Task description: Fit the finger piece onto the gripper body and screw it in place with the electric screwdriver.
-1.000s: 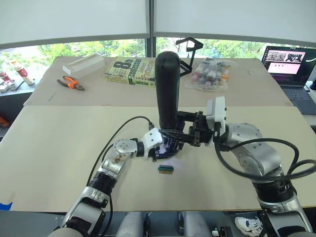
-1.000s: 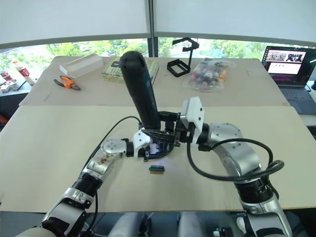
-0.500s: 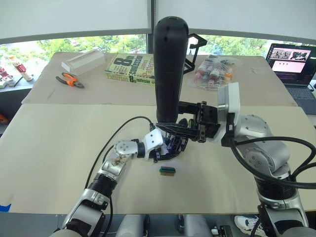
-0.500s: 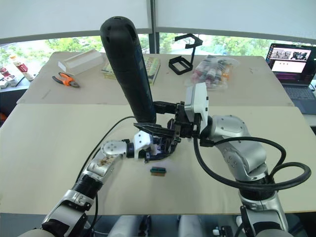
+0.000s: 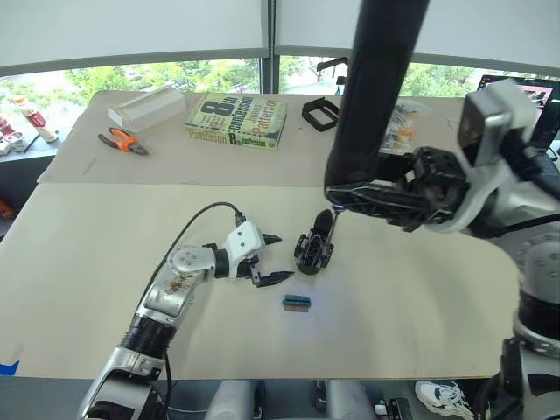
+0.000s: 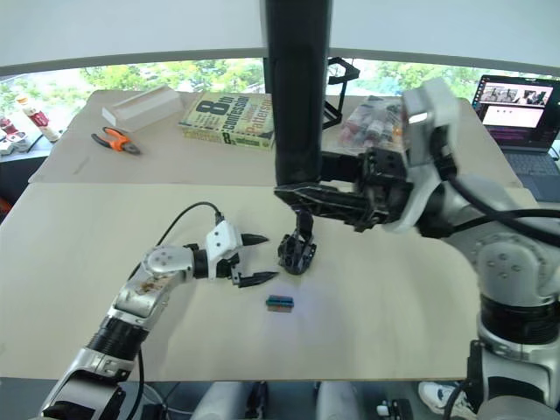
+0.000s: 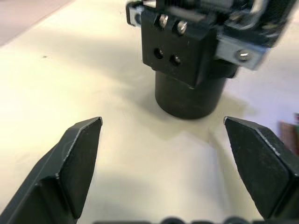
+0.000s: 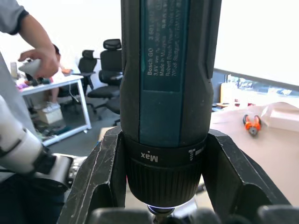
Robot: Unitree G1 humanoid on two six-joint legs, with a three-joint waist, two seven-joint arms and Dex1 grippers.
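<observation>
At centre frame the gripper body (image 5: 313,252) stands on the table (image 5: 105,262). The left gripper (image 5: 266,259) sits just left of it, fingers spread wide, empty. The right gripper (image 5: 372,198) clamps the electric screwdriver (image 5: 376,87) upright, upper right.

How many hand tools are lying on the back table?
1: the orange-handled pliers at the back table's left end, near the white box. More may be hidden behind the electric screwdriver that the right hand holds upright.
</observation>
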